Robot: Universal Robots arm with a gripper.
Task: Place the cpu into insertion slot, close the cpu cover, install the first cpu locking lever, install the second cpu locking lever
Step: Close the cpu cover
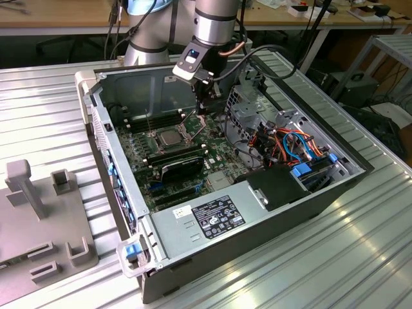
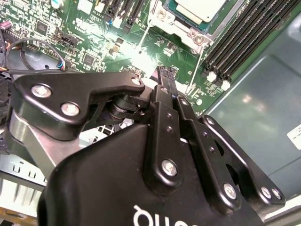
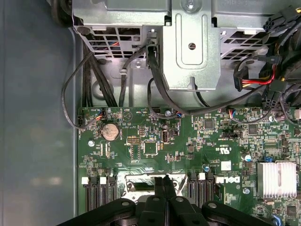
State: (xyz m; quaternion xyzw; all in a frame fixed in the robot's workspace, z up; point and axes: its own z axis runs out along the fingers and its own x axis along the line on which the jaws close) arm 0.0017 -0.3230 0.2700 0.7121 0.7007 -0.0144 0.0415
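Black hinged gripper (image 3: 165, 178), fingers clenched together, hangs over the green motherboard (image 3: 211, 141) inside the grey metal case (image 1: 154, 87); flat silver cpu (image 2: 198, 7) lies in the metal-rimmed insertion slot (image 2: 177, 26)

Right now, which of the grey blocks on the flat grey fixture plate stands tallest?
The grey upright post with the wider head, toward the exterior view's left edge; the other grey blocks are low, U-shaped or flat.

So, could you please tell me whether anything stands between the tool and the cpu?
Nothing visible does: the shut tool hangs over bare green board beside the cpu, which already sits in the insertion slot.
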